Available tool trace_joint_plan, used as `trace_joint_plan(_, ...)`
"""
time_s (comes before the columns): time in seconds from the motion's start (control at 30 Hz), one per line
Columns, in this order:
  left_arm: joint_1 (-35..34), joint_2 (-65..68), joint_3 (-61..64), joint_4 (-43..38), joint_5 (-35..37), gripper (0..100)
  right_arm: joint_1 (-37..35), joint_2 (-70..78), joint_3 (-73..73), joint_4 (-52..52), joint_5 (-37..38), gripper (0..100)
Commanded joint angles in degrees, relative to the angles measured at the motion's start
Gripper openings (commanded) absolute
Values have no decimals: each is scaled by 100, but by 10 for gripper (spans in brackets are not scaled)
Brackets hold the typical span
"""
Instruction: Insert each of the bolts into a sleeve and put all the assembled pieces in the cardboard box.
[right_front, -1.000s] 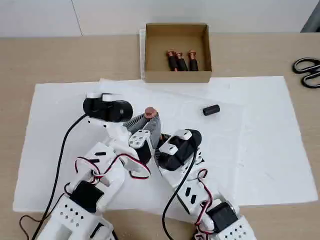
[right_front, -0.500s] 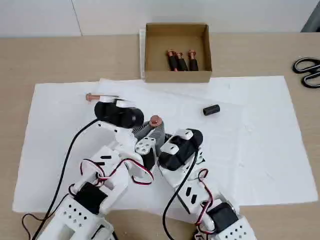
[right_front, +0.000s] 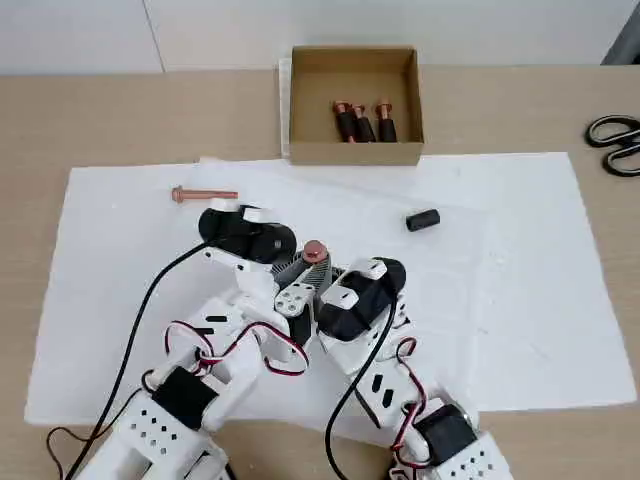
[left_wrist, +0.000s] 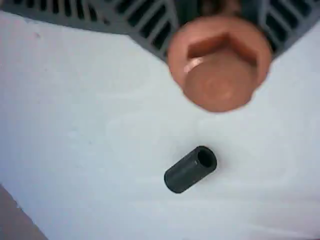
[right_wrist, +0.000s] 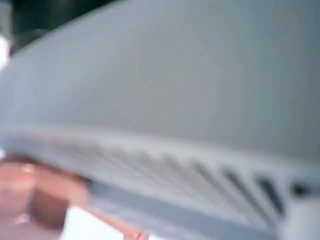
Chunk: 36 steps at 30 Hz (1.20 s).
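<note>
From above, my left gripper (right_front: 310, 262) has drawn back from the far left of the paper (right_front: 520, 300) toward the middle. It is clamped on a bolt (right_front: 315, 249), head up, and has uncovered a second bolt (right_front: 204, 194). Mating comes next, I judge: the sleeve (right_front: 422, 220) lies near, to the right. Three finished pieces (right_front: 362, 122) lie in the box (right_front: 350, 52). Scissors (right_front: 612, 142) rest on the wooden table (right_front: 100, 120)

My left wrist shows the bolt head between ribbed fingers, with the sleeve (left_wrist: 191, 169) on the paper beyond

My right wrist shows ribbing and something copper; whether my right gripper (right_front: 330, 285) is open I cannot tell
</note>
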Motion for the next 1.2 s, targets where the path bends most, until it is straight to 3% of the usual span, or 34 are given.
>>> trace_joint_plan(0.0,0,0,13,0,-70,6,-13,-57,44,-13,-53,3)
trace_joint_plan(0.47,9,-26,365,9,-105,13,-13,-57,44,-4,-53,3)
trace_joint_plan(0.57,-26,-35,356,35,-105,96,-13,-57,44,-4,-53,3)
trace_joint_plan(0.73,-35,-35,-57,1002,-88,250,-13,-57,44,-4,-44,3)
trace_joint_plan(0.93,-35,-35,-708,1776,-105,250,-13,-57,44,-4,-44,3)
trace_joint_plan(1.17,-299,-44,-945,1890,-105,250,4,-57,44,4,-44,3)
